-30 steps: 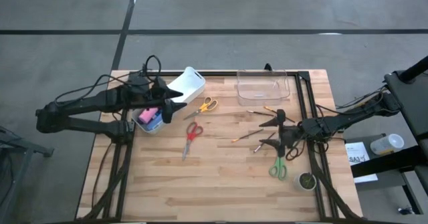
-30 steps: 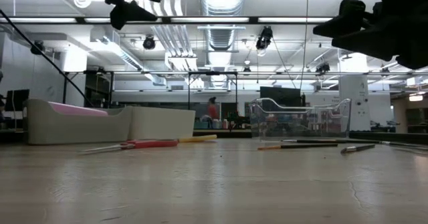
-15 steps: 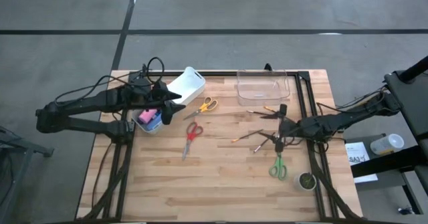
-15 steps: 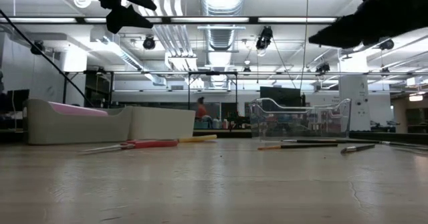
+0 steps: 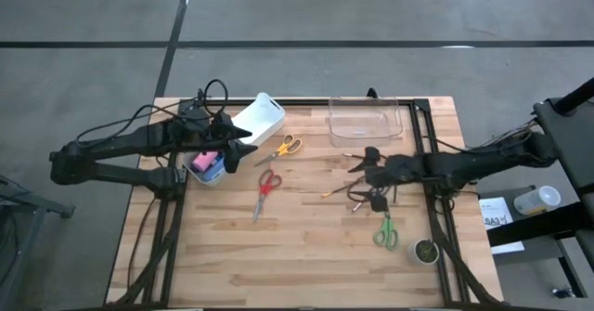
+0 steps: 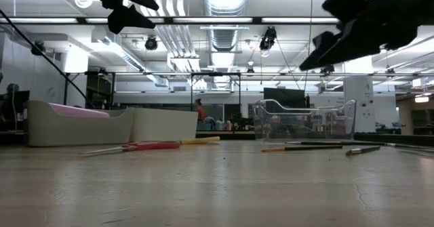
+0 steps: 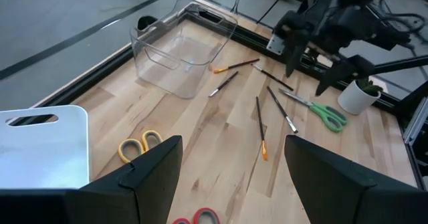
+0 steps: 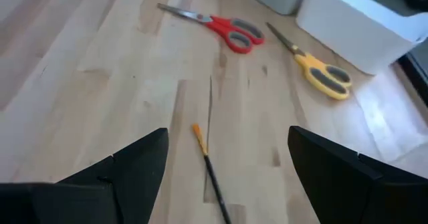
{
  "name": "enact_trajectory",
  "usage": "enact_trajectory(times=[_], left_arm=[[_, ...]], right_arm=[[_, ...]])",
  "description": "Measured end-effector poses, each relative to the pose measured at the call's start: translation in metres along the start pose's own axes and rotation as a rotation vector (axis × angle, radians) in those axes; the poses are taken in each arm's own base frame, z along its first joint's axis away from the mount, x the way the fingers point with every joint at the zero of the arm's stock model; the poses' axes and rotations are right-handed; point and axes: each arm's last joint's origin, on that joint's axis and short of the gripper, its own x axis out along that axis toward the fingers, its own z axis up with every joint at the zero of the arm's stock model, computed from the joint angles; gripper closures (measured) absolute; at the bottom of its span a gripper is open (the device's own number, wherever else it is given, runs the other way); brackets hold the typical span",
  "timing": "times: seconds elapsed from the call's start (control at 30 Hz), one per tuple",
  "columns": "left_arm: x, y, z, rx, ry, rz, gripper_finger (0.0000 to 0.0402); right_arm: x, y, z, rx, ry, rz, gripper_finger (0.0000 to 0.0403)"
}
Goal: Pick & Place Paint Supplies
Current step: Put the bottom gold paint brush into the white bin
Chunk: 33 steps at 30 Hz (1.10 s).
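Right gripper (image 5: 369, 175) right of frame centre, jaws spread and empty, hovering over scattered paintbrushes (image 5: 342, 189) below the clear tray (image 5: 364, 121). Left gripper (image 5: 249, 153) at centre-left, jaws spread, empty, beside the white bin (image 5: 257, 118). Pink bottle (image 5: 206, 160) lies in the grey bin (image 5: 197, 174), left.

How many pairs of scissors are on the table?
3: yellow-handled scissors beside the white bin, red-handled scissors mid-table, and green-handled scissors near the small plant pot. None seem hidden.
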Motion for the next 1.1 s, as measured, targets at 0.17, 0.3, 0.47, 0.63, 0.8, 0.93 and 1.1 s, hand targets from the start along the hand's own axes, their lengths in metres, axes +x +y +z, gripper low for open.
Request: enact_trajectory(times=[0.17,0.3,0.47,0.63,0.8,0.93,1.1], left_arm=[[0.0,0.0,0.0,0.0,0.0,0.0,0.013],[0.0,0.0,0.0,0.0,0.0,0.0,0.013],[0.0,0.0,0.0,0.0,0.0,0.0,0.013],[0.0,0.0,0.0,-0.001,0.0,0.0,0.013],[0.0,0.0,0.0,0.0,0.0,0.0,0.013],[0.0,0.0,0.0,0.0,0.0,0.0,0.013],[0.0,0.0,0.0,0.0,0.0,0.0,0.013]], right_arm=[[0.026,-0.009,-0.001,0.023,0.019,0.074,0.0097],[0.048,-0.01,-0.008,0.037,0.033,0.093,0.0097],[0.072,-0.009,-0.014,0.007,0.009,0.174,0.0097],[0.09,-0.012,-0.027,0.04,0.05,0.171,0.0097],[0.105,-0.016,-0.041,0.04,0.093,0.179,0.0097],[0.116,-0.015,-0.052,0.031,0.117,0.193,0.0097],[0.123,-0.015,-0.059,0.084,0.127,0.235,0.0097]])
